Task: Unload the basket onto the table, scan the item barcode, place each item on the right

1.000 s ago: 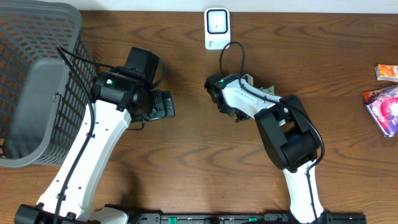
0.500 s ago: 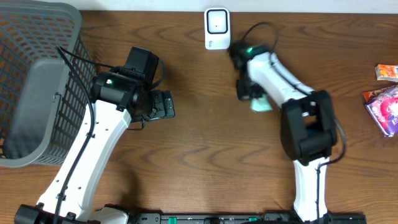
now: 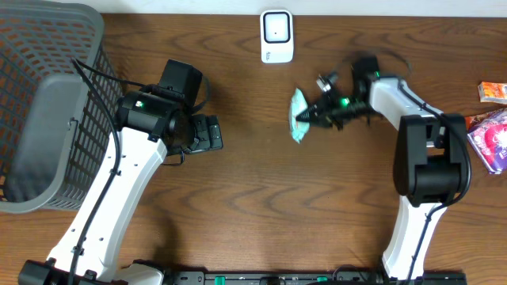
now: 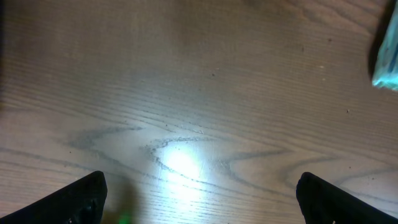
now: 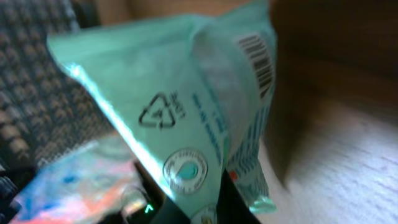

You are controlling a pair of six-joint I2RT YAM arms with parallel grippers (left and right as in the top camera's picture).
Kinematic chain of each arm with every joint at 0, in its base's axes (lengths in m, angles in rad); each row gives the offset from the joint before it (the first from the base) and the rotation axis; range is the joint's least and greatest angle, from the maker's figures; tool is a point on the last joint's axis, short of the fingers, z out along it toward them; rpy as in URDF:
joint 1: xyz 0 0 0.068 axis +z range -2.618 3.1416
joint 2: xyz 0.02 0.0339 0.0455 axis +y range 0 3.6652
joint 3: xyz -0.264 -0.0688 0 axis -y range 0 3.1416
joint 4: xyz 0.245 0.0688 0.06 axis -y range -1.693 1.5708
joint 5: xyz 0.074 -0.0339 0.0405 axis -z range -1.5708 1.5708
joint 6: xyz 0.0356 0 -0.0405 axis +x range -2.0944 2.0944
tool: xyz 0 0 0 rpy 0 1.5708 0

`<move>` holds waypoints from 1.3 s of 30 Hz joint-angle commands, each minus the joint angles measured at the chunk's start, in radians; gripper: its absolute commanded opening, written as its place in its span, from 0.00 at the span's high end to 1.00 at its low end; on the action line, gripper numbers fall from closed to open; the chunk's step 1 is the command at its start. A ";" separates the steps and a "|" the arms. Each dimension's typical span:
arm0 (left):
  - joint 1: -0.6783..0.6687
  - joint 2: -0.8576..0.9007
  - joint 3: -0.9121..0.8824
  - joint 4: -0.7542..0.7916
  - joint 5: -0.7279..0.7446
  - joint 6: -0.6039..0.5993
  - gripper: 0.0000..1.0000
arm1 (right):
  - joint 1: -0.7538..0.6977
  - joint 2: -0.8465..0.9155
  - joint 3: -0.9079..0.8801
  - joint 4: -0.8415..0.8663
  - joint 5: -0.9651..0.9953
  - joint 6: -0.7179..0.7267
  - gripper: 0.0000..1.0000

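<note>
- Two arms rise from the lower edge of the overhead view, with bare wooden table [image 3: 261, 206] open between them across the lower centre.
- Left gripper [image 3: 207, 133], left of centre, stands with its jaws spread wide and nothing between them. In its wrist view only wood grain lies between the fingers [image 4: 84, 194].
- Right gripper [image 3: 306, 117], right of centre, is clamped tight on a teal packet [image 3: 296, 111] that sticks out at its left side. The packet's barcode [image 5: 256, 59] shows at the upper right of the right wrist view.
- Open wood separates the packet from the white scanner [image 3: 276, 36] at the top centre edge.
- A grey basket [image 3: 47, 103] fills the upper left corner, and other packets [image 3: 491, 134] lie at the right edge, well apart.
</note>
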 commanded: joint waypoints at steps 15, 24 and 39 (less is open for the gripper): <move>-0.003 0.002 -0.004 -0.003 -0.008 0.006 0.02 | -0.226 -0.169 0.031 -0.300 0.362 0.018 0.42; -0.003 0.002 -0.004 -0.003 -0.008 0.006 0.02 | -0.153 -0.260 0.063 -0.351 0.543 0.018 0.11; -0.003 0.002 -0.004 -0.003 -0.008 0.006 0.02 | -0.018 -0.126 -0.023 -0.215 0.727 0.163 0.18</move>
